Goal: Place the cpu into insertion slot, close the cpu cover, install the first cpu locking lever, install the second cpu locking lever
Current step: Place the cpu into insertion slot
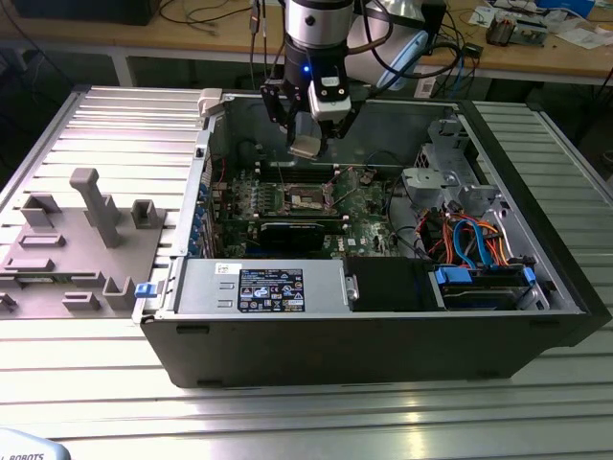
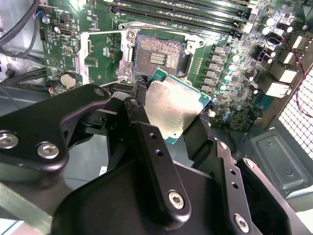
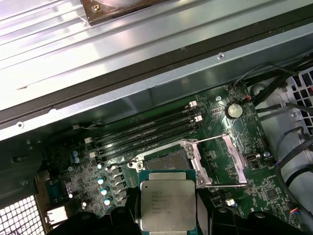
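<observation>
Exterior view: gripper (image 1: 306,142) hangs inside the open computer case (image 1: 383,335), above the motherboard (image 1: 369,206)
Gripper: fingers (image 2: 139,93) pinching the cpu (image 2: 173,107) by two opposite edges, silvery face towards both wrist views
Cpu: in the air over the insertion slot (image 2: 159,54), apart from it
Insertion slot: bare, contacts exposed
Cpu cover (image 2: 84,58): swung open, beside the slot

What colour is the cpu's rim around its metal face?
Teal-green on the cpu; clearest in the second wrist view.
</observation>
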